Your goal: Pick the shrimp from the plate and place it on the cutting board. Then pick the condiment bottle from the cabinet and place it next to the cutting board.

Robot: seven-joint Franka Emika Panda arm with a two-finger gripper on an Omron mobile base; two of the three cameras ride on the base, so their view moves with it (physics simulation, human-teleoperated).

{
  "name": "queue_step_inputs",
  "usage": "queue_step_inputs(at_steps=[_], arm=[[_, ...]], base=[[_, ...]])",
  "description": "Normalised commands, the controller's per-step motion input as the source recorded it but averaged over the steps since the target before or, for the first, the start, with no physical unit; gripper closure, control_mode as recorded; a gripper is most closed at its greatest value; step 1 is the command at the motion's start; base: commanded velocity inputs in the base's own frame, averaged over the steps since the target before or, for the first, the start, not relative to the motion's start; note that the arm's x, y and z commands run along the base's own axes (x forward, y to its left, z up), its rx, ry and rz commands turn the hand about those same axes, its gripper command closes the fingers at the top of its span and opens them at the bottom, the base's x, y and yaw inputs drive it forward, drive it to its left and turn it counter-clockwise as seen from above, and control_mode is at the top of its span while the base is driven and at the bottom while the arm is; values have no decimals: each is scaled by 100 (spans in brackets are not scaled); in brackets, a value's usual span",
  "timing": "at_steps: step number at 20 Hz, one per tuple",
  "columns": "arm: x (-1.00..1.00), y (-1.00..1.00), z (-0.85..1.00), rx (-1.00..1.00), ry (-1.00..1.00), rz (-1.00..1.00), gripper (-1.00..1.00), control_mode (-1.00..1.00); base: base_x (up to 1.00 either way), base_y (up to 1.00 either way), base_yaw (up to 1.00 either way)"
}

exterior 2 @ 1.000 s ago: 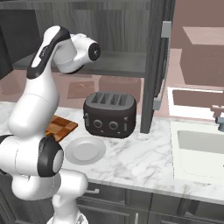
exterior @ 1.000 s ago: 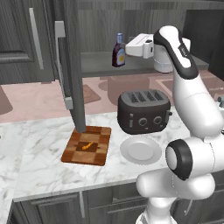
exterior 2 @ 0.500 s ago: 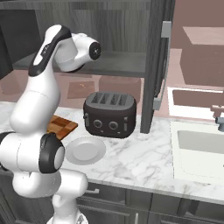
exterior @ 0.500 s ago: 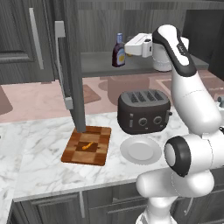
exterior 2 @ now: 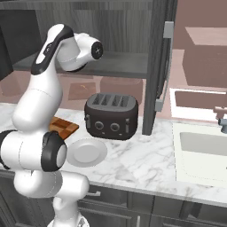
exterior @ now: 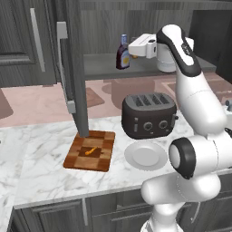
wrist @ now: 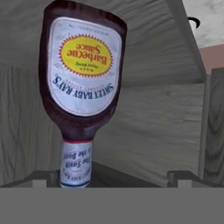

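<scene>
The open, empty tool sits just beside the condiment bottle on the cabinet shelf.

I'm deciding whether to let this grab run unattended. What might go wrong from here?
1. The condiment bottle is tall and narrow, standing alone on the cabinet shelf; a slightly off-centre approach by the tool could tip it.
2. The open cabinet door hangs over the cutting board, where the shrimp lies, so the carry down could clip the door or toaster.
</scene>
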Motion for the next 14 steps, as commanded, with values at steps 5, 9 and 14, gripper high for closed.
queue_step_inputs(at_steps=[5,9,14], arm=[[4,0,0,0,0,0,-100,-100],[3,0,0,0,0,0,-100,-100],[4,0,0,0,0,0,-100,-100]], base=[[0,0,0],[0,0,0],[0,0,0]])
